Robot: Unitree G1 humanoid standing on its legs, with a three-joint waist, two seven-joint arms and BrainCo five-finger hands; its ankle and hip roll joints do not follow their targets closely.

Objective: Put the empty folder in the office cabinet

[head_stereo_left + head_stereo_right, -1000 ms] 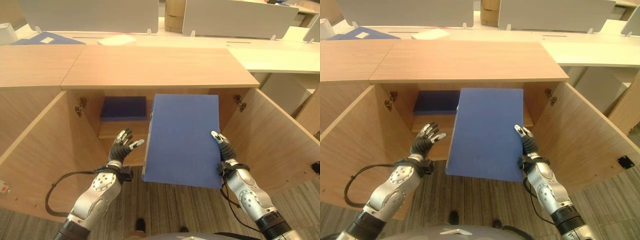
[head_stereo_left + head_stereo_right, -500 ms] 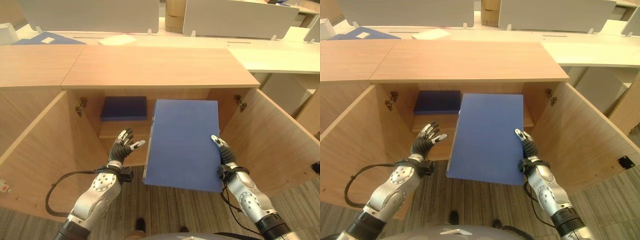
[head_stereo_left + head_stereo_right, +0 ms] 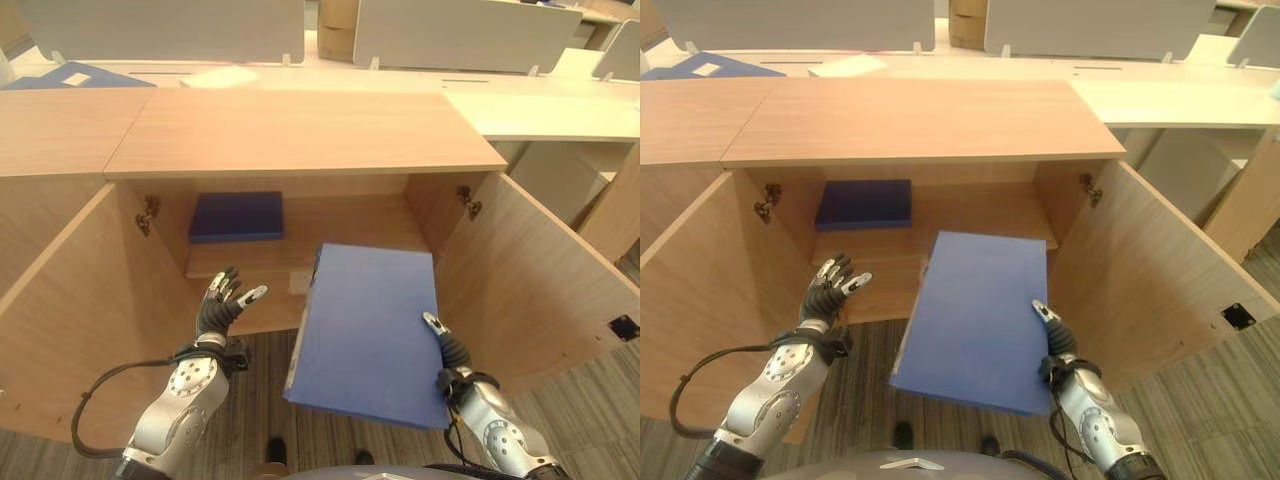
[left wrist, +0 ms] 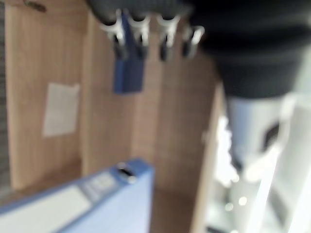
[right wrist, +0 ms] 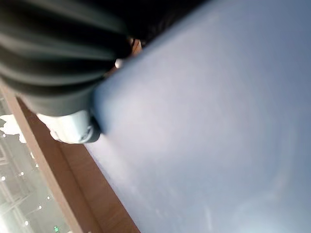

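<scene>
A large blue folder (image 3: 370,330) hangs flat in front of the open wooden cabinet (image 3: 300,130), its far edge at the front of the inner shelf (image 3: 350,225). My right hand (image 3: 452,368) holds it at the near right edge, thumb on top and the other fingers hidden underneath; the cover (image 5: 218,121) sits close in the right wrist view. My left hand (image 3: 221,306) is open, fingers spread, a short way left of the folder and not touching it. The left wrist view has its fingertips (image 4: 141,34) and the folder's spine (image 4: 97,199).
A darker blue folder (image 3: 237,216) lies flat on the shelf's left side. Both cabinet doors stand open, the left door (image 3: 70,320) and the right door (image 3: 530,270) flanking my arms. Desks with white dividers (image 3: 160,25) stand behind the cabinet.
The folder has come down from the cabinet's top edge to about shelf height, still in my right hand. The left hand stays open beside it. The camera has shifted a little.
</scene>
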